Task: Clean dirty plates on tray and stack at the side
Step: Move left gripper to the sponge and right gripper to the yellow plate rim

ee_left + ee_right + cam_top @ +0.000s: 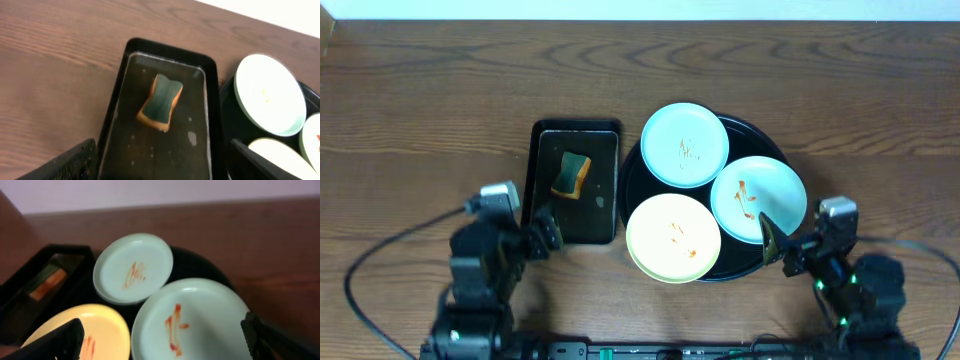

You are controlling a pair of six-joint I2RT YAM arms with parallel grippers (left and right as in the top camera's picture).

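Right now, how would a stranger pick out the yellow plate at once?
Find the big round black tray, holding three small plates. Look at its near-left edge, closest to the robot. The yellow plate lies there; the far plate and the right plate are mint-green.

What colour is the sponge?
The sponge is dark green on top, orange below; left wrist view shows it best.
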